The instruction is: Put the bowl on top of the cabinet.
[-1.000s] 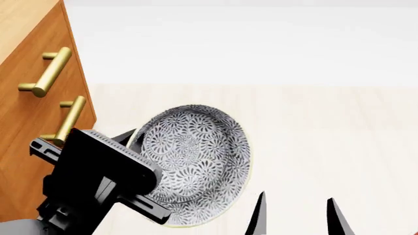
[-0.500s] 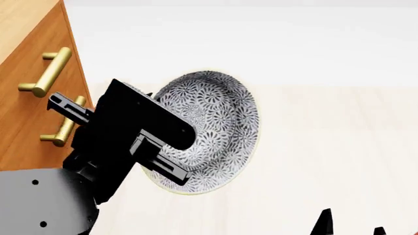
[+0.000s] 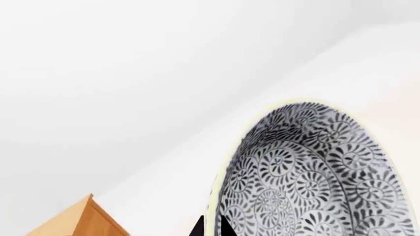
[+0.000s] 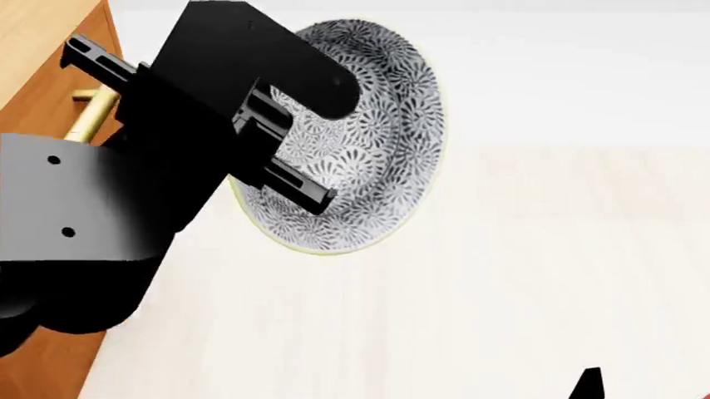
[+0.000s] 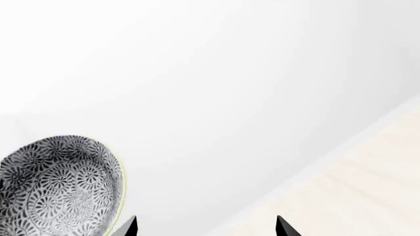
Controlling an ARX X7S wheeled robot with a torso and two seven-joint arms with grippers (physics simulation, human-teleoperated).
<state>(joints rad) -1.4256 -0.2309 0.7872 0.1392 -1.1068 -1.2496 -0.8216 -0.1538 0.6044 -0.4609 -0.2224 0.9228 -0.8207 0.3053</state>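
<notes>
My left end effector [image 4: 291,154] is clamped on the near rim of the deep round ceramic bowl with the dense dark speckled pattern [image 4: 372,125], which I hold tilted in the air in the upper middle of the head view, above the pale wooden floor [image 4: 500,274]. The orange-brown wooden drawer cabinet with brass bar handles [image 4: 45,83] fills the left edge, just beside the bowl. My right end effector [image 5: 206,227] stands wide and empty, tips showing at the frame's bottom edge.
</notes>
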